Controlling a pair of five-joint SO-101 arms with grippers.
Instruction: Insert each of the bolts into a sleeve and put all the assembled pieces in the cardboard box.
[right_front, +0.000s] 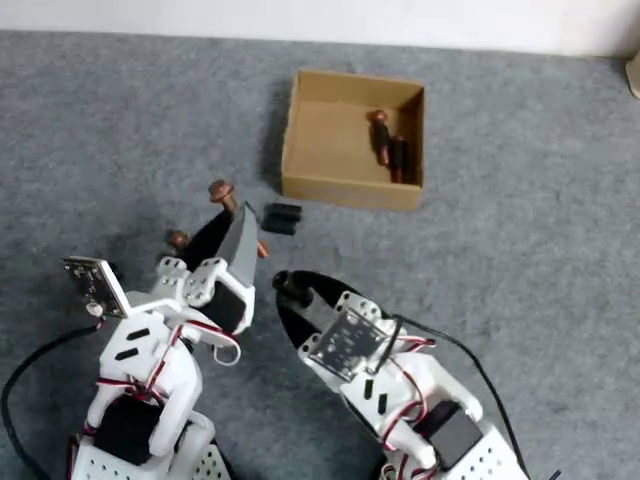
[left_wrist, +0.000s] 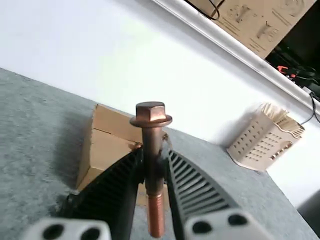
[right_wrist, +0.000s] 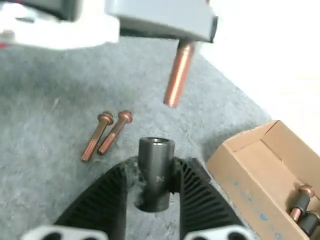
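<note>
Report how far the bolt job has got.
Done: at least one assembled piece lies in the cardboard box. In hand: the left gripper holds a bolt, the right gripper a sleeve, not yet joined. Left: two loose bolts and spare sleeves on the carpet.

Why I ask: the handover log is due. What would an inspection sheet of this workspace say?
Surface: grey carpet.
Job's things: cardboard box holds at least one assembled piece; two loose sleeves lie near it; two loose bolts lie on the carpet.
Clutter: slotted beige holder by the wall.
Hands: left hand shut on a bolt, head up; right hand shut on a sleeve, upright.
Cables: black cable runs beside the right arm.
Surroundings: white wall.
</note>
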